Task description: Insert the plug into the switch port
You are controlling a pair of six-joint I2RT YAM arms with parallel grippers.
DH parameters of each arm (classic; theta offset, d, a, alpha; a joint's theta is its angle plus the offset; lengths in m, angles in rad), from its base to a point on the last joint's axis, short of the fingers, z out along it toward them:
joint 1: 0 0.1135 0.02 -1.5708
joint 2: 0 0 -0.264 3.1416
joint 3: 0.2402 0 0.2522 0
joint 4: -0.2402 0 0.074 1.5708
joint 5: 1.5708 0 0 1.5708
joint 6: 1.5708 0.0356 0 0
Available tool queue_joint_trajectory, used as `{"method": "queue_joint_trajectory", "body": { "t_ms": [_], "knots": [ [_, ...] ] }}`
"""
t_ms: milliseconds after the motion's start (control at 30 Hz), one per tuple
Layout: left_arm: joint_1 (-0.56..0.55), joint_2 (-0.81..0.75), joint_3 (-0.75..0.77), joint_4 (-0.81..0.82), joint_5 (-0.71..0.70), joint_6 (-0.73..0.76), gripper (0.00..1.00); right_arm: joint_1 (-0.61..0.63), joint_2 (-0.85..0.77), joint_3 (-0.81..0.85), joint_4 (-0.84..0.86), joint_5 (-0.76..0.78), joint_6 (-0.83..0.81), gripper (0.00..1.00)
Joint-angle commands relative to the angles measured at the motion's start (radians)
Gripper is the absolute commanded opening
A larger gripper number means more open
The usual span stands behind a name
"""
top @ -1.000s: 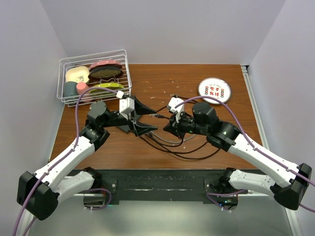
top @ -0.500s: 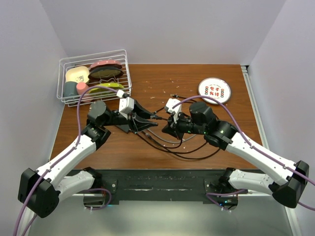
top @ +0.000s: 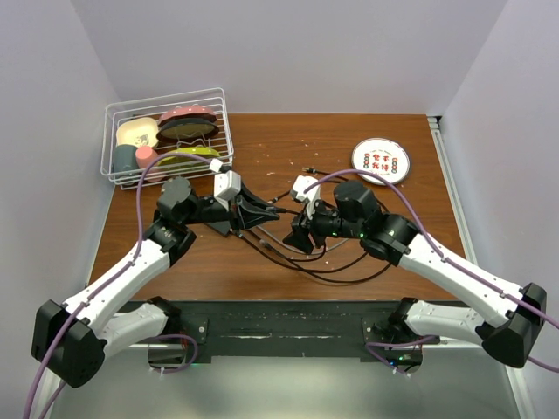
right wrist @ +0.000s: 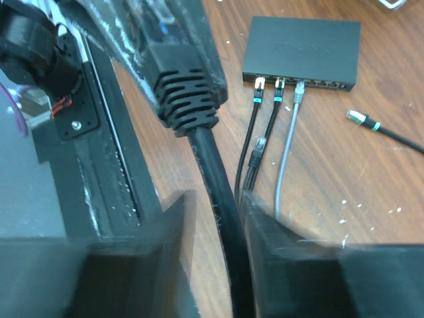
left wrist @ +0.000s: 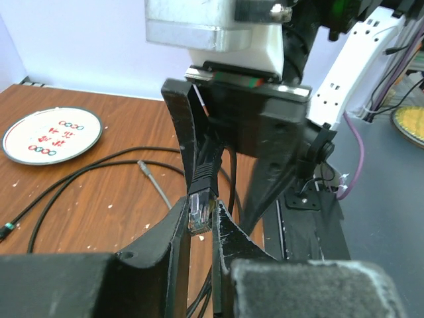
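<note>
My left gripper (left wrist: 202, 204) is shut on the plug (left wrist: 199, 213), a clear connector with a ribbed black boot (right wrist: 182, 93). Its black cable (right wrist: 215, 172) runs loose between the spread fingers of my right gripper (right wrist: 217, 197), which is open. In the top view the left gripper (top: 262, 212) and right gripper (top: 301, 234) face each other above the table's middle. The switch (right wrist: 301, 50), a flat black box, lies on the wood beyond them. Its port edge (right wrist: 298, 81) faces me, with three cables plugged in. The switch is partly hidden in the top view.
A round white disc (top: 381, 160) with red marks lies at the back right. A wire basket (top: 166, 140) of dishes stands at the back left. Loose dark cables (top: 323, 262) loop over the table in front, and a stray connector (right wrist: 364, 121) lies to the right of the switch.
The left gripper has closed on the plug. The right gripper, shut on the cable before, has opened and let it go.
</note>
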Motion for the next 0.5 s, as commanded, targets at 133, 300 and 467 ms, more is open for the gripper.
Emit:
{"method": "queue_joint_trajectory", "body": {
  "t_ms": [133, 300, 467],
  "knots": [
    [0.005, -0.030, 0.065, -0.093, -0.034, 0.085, 0.00, -0.003, -0.108, 0.052, 0.096, 0.000, 0.053, 0.82],
    [0.005, -0.054, 0.065, -0.110, -0.028, 0.094, 0.00, -0.078, -0.079, 0.106, 0.136, -0.121, 0.132, 0.82],
    [0.003, -0.079, 0.066, -0.128, -0.024, 0.104, 0.00, -0.162, -0.022, 0.103, 0.293, -0.379, 0.294, 0.78]
  ]
}}
